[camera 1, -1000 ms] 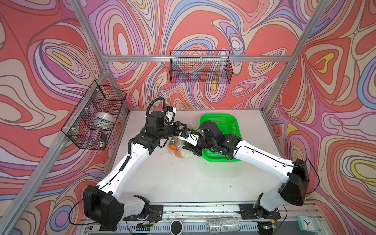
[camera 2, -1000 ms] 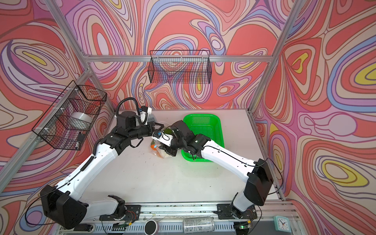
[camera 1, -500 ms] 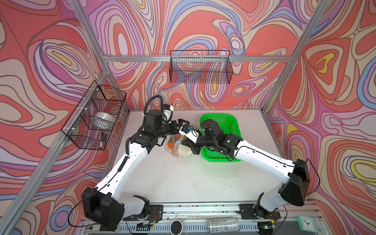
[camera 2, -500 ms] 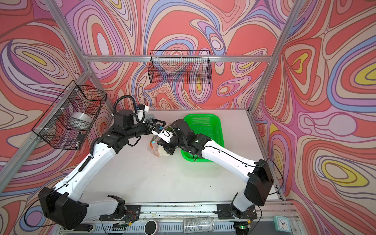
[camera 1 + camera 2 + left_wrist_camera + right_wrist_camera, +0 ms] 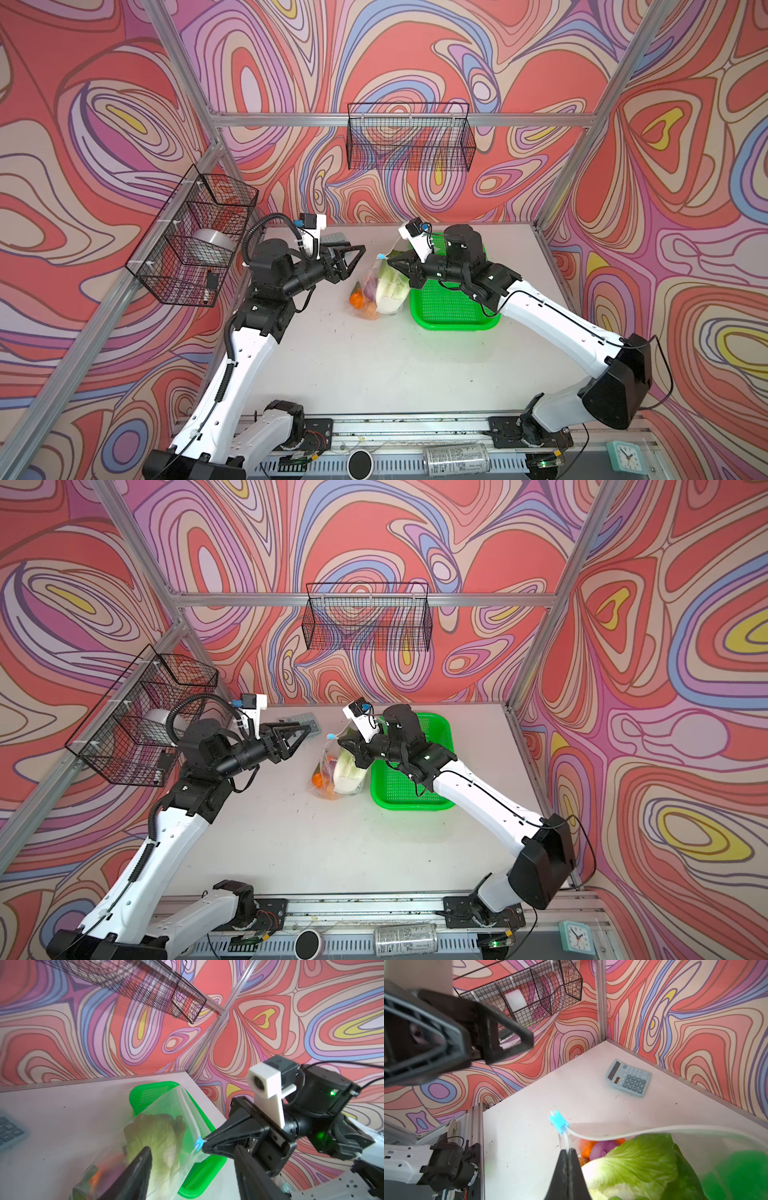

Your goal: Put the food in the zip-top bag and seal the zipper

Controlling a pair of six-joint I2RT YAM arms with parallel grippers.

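My right gripper [image 5: 568, 1152]: clamped on the zip-top bag [image 5: 380, 286] at its zipper [image 5: 612, 1135], just below the light-blue slider [image 5: 558, 1122]. I judge this pinch holds the corner up and the track taut.
My left gripper [image 5: 354, 259]: jaws apart with nothing in them, left of centre in both top views. It is near the slider but not touching, likely lined up to take the tab.
Bag: centre of both top views, standing just left of the green basket [image 5: 457, 325] and hung from my pinch.
Food: napa cabbage [image 5: 643, 1159], orange pumpkin [image 5: 356, 298] and purple onion [image 5: 602, 1150] lie inside; the rest I cannot make out.
Zipper state: two strips part at the slider, so the mouth looks unsealed.
Surface: pale, scuffed table [image 5: 374, 365], with a calculator [image 5: 628, 1077] near its upper left corner in the top views.
Room: swirl-patterned walls [image 5: 415, 62]. A wire basket [image 5: 409, 137] hangs at upper centre and a second wire basket [image 5: 193, 237] at mid left. A can [image 5: 455, 457] and a clock [image 5: 623, 457] sit along the bottom edge.
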